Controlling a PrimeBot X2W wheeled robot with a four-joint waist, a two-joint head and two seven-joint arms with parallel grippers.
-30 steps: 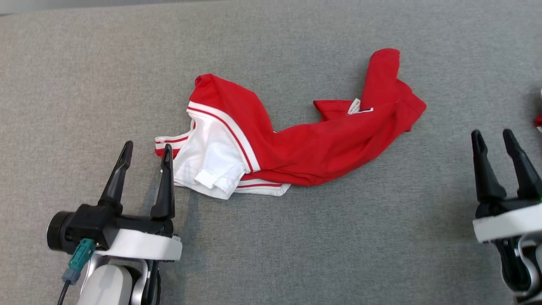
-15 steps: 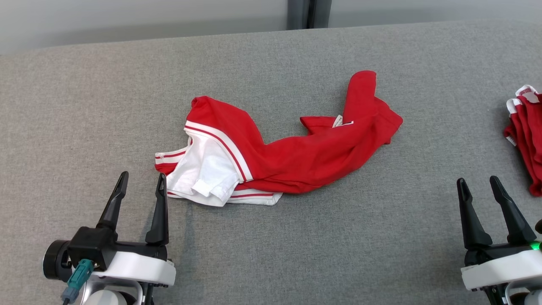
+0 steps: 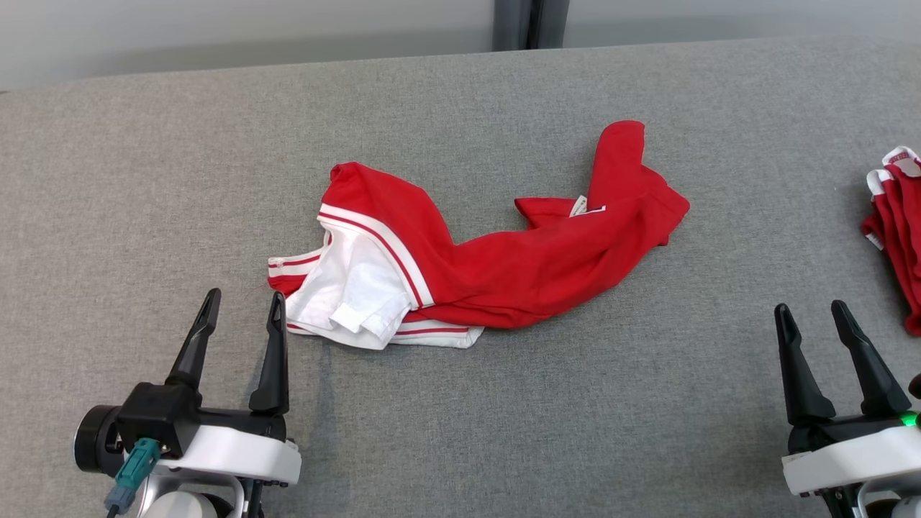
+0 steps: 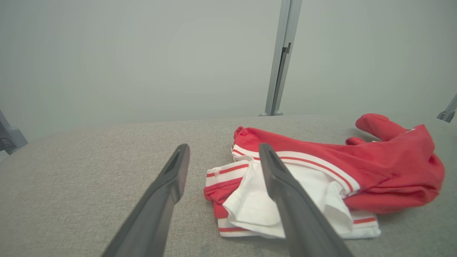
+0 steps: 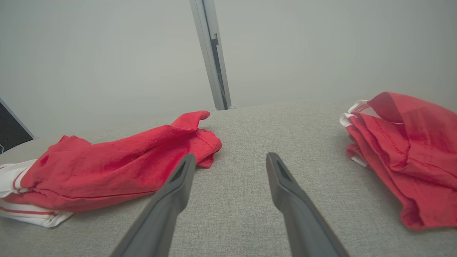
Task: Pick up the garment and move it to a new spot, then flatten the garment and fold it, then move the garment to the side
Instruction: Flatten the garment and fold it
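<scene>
Grey fabric-covered worktop (image 3: 460,432), even light. Plain pale grey wall (image 3: 216,29) behind, divided by one vertical metal post (image 3: 531,21).

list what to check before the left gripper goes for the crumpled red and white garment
1. Left gripper open, empty: ok
2. Right gripper open, empty: ok
3. Red and white garment lies free on the grey fabric surface: ok
4. Its white end sits just ahead of the left gripper: ok
5. Second red garment lies apart from it: ok
6. Which layers are tucked under the folds: cannot tell
</scene>
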